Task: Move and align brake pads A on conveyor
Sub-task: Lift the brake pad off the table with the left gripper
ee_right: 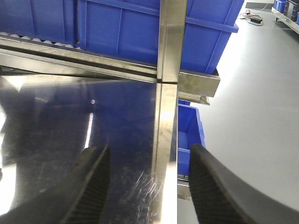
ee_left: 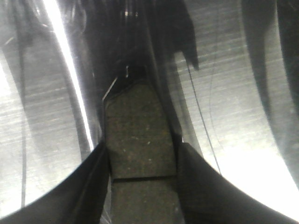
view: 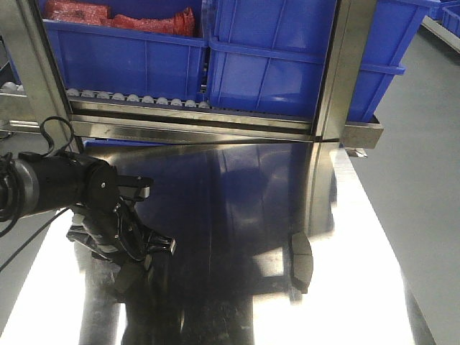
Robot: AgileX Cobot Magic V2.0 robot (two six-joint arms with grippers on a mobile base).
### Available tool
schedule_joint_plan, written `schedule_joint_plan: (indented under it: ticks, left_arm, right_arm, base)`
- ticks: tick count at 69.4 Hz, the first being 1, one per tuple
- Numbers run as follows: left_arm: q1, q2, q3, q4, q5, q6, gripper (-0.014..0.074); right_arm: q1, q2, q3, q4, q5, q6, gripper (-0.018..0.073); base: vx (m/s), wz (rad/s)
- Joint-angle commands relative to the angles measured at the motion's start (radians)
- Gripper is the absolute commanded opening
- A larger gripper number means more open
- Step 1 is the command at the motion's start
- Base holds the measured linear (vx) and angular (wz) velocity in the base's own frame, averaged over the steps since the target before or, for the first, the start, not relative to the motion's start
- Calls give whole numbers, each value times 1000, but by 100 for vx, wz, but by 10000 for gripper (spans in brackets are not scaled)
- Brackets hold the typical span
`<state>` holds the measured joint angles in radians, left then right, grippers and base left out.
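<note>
1 brake pad (ee_left: 138, 122) is clamped by the left gripper (ee_left: 142, 149); the right gripper (ee_right: 145, 154) is spread, empty. The pad should be kept level until the conveyor is reached.

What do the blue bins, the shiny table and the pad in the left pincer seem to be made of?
Blue bins: likely moulded plastic, slightly glossy, with ribbed walls.
Table: apparently stainless steel, polished; it mirrors the bins and shows fine brushed scratches.
Brake pad in the left pincer: dark, grainy, matte, perhaps pressed friction compound; uncertain.
</note>
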<state>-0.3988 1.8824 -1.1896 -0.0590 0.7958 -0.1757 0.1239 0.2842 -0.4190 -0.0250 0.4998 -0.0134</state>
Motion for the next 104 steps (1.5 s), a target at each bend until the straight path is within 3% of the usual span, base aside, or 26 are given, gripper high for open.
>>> schedule_joint_plan:
  ticks: [1,29,56,89,104]
  left_arm:
    - [-10,-75,-11,-4,28,-10,-8]
    - [-10,-370,116,139,17,-80,-6]
    - [-9,-796,353,158,-46,-155,-6]
    - [-9,-1260,524,181,84,-158,-6]
    - [-9,-1410,633,226,80,-154,-6]
  right_arm:
    - [-4,11,-26,-8,-75,-12,379]
    - [-4,11,-26,-8,-74,-12,379]
    - [-4,11,-26,-8,-74,-12,379]
    - [-4,11,-26,-8,-74,-12,379]
    - [-4,11,-26,-8,-74,-12,379]
  base:
    - [0,0]
    - [0,0]
    - [0,0]
    - [0,0]
    - [0,0]
